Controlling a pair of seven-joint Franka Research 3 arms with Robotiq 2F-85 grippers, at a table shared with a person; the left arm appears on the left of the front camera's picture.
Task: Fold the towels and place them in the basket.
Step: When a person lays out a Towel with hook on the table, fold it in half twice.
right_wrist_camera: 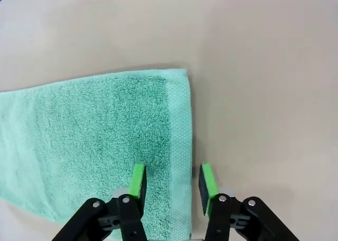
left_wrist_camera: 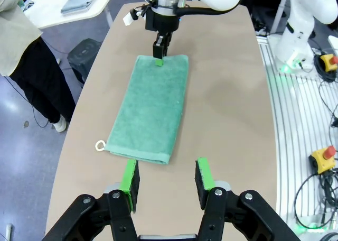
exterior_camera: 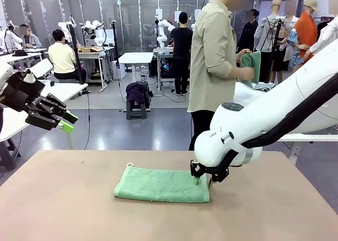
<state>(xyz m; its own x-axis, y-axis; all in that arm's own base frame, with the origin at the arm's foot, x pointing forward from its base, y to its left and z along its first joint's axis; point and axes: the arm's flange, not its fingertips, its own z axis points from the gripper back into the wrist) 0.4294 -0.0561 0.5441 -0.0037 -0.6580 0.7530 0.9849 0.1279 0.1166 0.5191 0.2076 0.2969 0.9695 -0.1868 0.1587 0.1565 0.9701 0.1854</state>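
One mint-green towel [exterior_camera: 161,185] [left_wrist_camera: 153,106] [right_wrist_camera: 95,140] lies flat on the table as a long folded strip, its loop [exterior_camera: 130,164] at the far left corner. My right gripper [exterior_camera: 203,182] [left_wrist_camera: 160,58] [right_wrist_camera: 170,183] is down on the towel's right end, its jaws partly apart astride the hem, and the cloth between them lies flat. My left gripper [exterior_camera: 66,122] [left_wrist_camera: 166,180] hangs open and empty, high above the table's left side. A person [exterior_camera: 214,56] at the far side holds another green towel [exterior_camera: 252,64] in both hands. The basket is out of view.
The brown table [exterior_camera: 63,209] is bare around the towel. Beyond its far edge stands a white side table with grey-blue cloths [left_wrist_camera: 79,0]. The right arm's white body [exterior_camera: 274,114] reaches over the table's right half.
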